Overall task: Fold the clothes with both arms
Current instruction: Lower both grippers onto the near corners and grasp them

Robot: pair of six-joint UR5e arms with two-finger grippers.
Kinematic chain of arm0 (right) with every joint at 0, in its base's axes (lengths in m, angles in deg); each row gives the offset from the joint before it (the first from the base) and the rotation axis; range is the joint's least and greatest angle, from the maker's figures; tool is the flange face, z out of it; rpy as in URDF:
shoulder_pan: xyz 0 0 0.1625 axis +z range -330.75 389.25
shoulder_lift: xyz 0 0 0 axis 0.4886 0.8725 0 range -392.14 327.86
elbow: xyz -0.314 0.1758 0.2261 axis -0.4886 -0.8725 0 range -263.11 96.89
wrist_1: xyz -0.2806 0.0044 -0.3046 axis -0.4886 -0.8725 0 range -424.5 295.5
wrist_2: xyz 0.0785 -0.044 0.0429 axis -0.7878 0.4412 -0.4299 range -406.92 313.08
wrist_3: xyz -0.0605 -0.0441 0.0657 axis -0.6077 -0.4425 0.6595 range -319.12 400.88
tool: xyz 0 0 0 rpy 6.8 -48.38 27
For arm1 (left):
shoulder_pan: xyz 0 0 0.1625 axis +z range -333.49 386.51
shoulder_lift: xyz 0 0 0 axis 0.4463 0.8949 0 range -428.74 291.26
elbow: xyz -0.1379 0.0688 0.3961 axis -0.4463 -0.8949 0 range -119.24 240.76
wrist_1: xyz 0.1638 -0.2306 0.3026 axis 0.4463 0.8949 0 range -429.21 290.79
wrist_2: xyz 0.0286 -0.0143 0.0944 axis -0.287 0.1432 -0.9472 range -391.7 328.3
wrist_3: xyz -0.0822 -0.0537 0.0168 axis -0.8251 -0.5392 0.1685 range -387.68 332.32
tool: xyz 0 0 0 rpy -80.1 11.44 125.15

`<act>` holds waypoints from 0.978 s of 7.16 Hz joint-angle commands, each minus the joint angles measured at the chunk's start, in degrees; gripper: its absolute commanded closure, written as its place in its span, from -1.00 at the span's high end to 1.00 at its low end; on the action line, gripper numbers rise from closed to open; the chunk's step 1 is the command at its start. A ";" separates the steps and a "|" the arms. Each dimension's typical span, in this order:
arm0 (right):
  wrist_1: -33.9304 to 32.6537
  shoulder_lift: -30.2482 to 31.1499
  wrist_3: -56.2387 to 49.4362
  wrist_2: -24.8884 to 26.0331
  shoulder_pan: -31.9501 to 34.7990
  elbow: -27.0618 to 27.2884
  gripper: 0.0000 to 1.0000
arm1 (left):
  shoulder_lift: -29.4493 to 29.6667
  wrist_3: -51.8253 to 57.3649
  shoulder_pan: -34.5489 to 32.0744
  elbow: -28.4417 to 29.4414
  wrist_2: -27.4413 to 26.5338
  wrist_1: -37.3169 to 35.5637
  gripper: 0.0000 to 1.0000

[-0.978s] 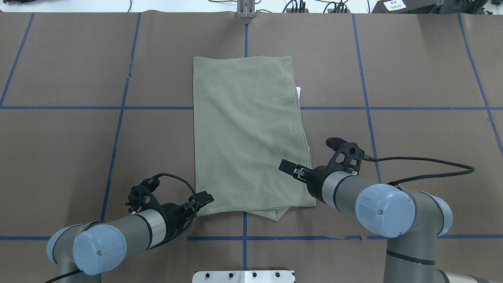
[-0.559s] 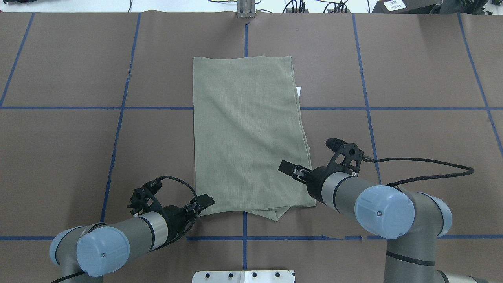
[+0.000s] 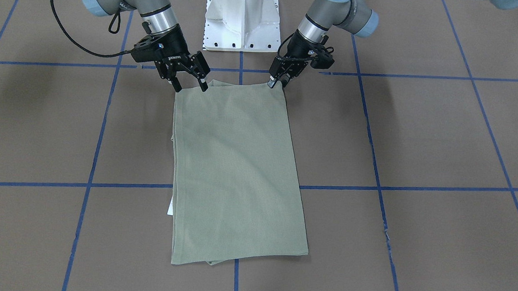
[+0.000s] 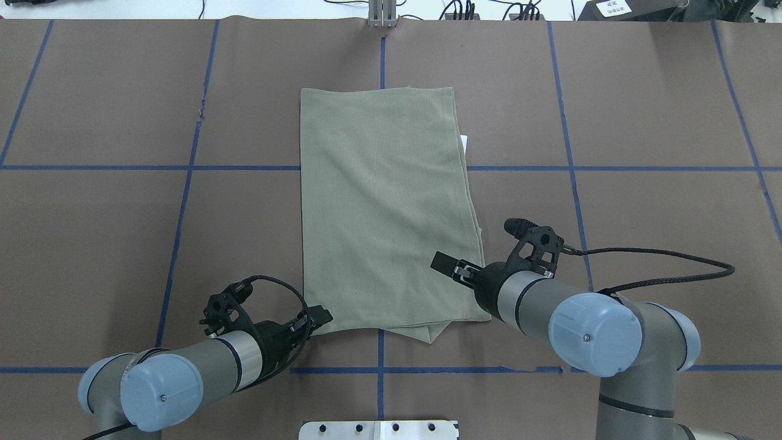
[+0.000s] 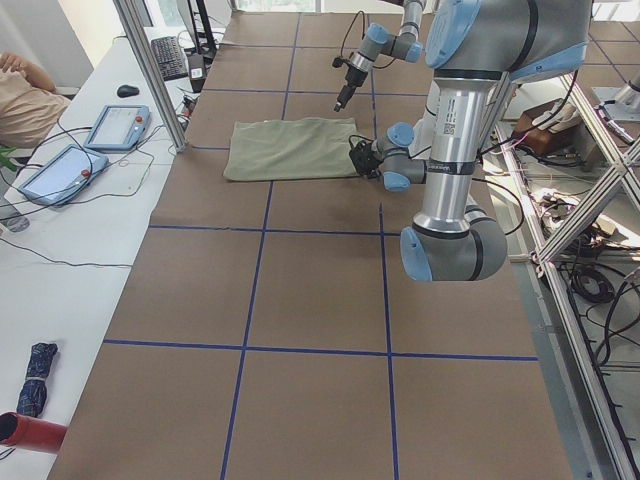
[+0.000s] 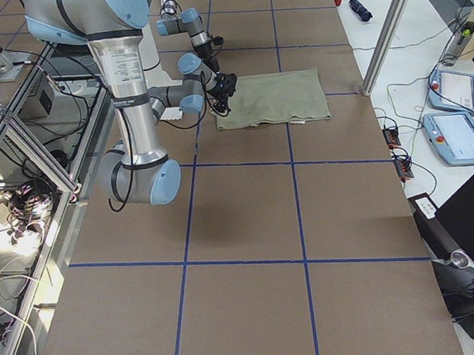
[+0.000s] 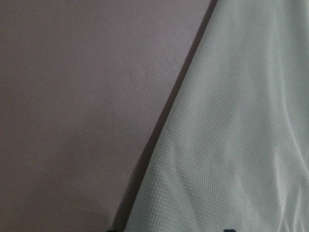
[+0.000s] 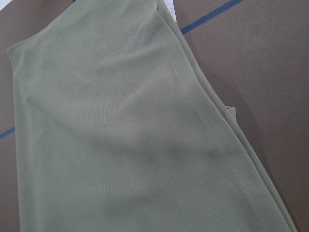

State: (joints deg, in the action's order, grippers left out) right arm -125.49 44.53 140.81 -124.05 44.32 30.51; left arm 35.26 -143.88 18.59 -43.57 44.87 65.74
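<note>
**Soft, even light; one wrist view murky**

Light falls from overhead and stays flat. The table (image 3: 416, 139) looks matte, with faint, wide shadows at the front view's upper left. The fixed views are sharp. The left wrist view is dim and blurred, the cloth (image 7: 231, 145) washed pale, with a dark shadow along its edge. The right wrist view is clearer, a soft shadow crossing the cloth.
</note>
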 commanded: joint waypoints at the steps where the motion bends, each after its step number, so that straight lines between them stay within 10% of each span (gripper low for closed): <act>1: 0.00 -0.12 0.00 0.58 -0.66 -0.07 1.00 | -0.11 0.09 0.18 0.00 -0.01 -0.03 0.28; 4: 0.00 -0.21 0.00 0.67 -1.10 -0.33 1.00 | 0.16 0.01 0.53 0.62 -0.10 -0.12 0.14; 7: -0.09 -0.38 0.00 1.02 -1.45 -0.42 1.00 | 0.42 0.09 0.53 0.62 -0.10 -0.03 -1.00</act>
State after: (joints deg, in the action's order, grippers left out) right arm -125.51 44.23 140.81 -123.15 43.05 30.16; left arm 35.51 -143.85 19.12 -42.95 44.77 65.70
